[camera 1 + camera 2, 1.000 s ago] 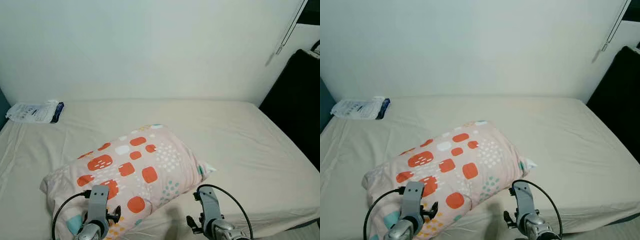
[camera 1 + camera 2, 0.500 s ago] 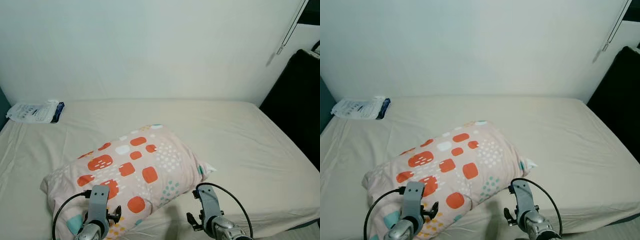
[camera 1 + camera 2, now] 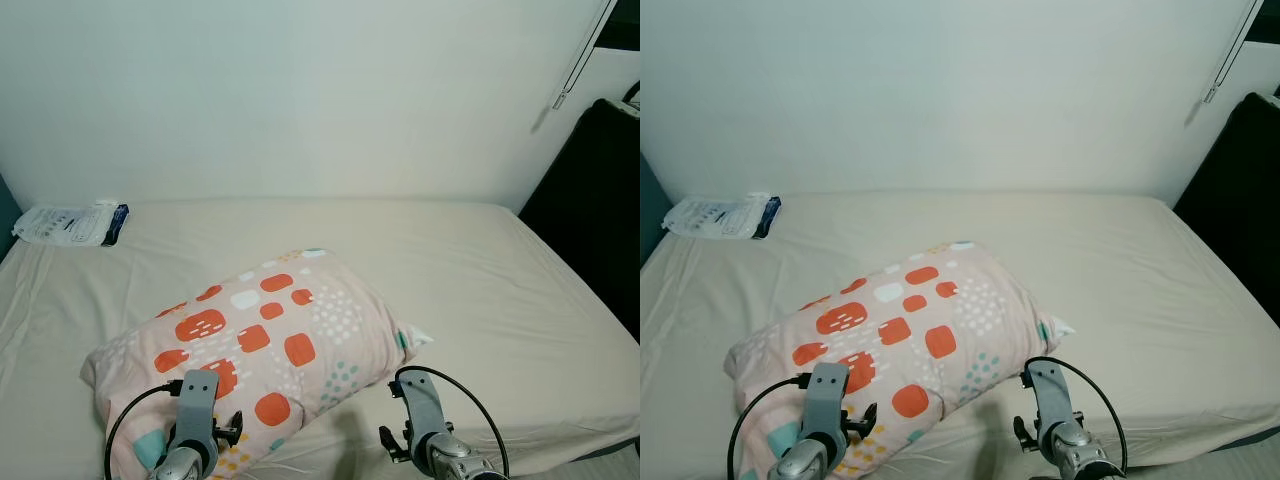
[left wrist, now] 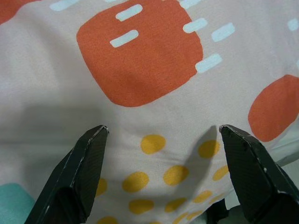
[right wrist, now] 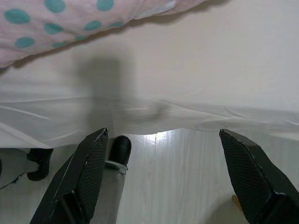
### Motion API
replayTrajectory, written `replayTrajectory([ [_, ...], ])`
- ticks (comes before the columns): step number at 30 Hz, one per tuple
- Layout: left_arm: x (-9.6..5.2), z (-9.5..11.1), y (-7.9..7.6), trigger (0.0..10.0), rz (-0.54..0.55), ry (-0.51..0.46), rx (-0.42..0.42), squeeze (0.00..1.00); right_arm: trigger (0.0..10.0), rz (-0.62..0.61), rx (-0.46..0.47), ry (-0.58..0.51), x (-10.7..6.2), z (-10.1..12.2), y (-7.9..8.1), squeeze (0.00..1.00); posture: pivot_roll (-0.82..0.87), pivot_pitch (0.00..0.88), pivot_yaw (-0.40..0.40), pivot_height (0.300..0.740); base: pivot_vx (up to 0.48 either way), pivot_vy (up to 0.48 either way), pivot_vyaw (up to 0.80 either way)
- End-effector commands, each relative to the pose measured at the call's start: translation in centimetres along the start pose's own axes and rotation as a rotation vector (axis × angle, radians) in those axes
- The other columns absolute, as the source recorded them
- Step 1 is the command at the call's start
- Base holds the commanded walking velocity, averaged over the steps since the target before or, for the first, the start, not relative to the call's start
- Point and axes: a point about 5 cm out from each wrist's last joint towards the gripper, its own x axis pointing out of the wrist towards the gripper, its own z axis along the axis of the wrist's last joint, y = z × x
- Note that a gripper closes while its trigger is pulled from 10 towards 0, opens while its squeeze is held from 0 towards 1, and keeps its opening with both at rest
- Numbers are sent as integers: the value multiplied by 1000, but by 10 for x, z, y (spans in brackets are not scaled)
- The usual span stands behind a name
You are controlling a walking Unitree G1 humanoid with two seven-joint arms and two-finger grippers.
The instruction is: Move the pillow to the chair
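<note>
Left eye view puts the pillow [image 3: 262, 353] in the lower left of the frame, lying slantwise on the bed [image 3: 500, 290], with no chair to be seen. It looks light, soft and baggy, likely to sag and fold when lifted, so a pinch on one corner would let it droop; better to take it from both ends or bunch the cover near an edge. Left gripper [image 4: 161, 175] hangs just over the pillow's near end, fingers spread wide. Right gripper [image 5: 163, 175] is beside the pillow's lower right corner, over the bed's edge and floor [image 5: 177, 182], fingers likewise apart.
</note>
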Motion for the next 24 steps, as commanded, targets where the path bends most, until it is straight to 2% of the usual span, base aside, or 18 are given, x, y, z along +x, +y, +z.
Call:
replayTrajectory([
  [1, 1, 1, -2, 10000, 3, -5, -9, 0, 10000, 25, 1, 0, 0, 0, 2, 0, 77, 0, -103, 740, 0, 0, 0],
  [8, 0, 0, -1, 10000, 7, -3, -9, 0, 10000, 62, -71, -30, 0, 4, 5, 0, 81, 0, -105, 740, 0, 0, 0],
  [10, 0, 0, -1, 10000, 7, -2, -10, 0, 10000, 27, -135, -10, 0, 3, 2, 0, 80, 0, -103, 740, 0, 0, 0],
  [12, 0, 0, -1, 10000, 6, -1, -9, 0, 10000, 0, -141, 11, 0, 0, 0, 0, 78, 0, -104, 740, 0, 0, 0],
  [20, 0, 0, -2, 10000, 1, -1, -16, 0, 10000, 18, -7, -5, 0, 0, 2, 0, 80, 0, -101, 740, 0, 0, 0],
  [22, 0, 0, -2, 10000, 0, 0, -16, 0, 10000, 31, -1, -7, 0, 1, 3, 0, 80, 0, -101, 740, 0, 0, 0],
  [23, 0, 0, -2, 10000, 0, 0, -15, 0, 10000, 23, -39, 5, 0, 0, 3, 0, 80, 0, -101, 740, 0, 0, 0],
  [24, 0, 0, -2, 10000, 0, 0, -15, 0, 10000, 23, -39, 5, 0, 0, 3, 0, 80, 0, -101, 740, 0, 0, 0],
])
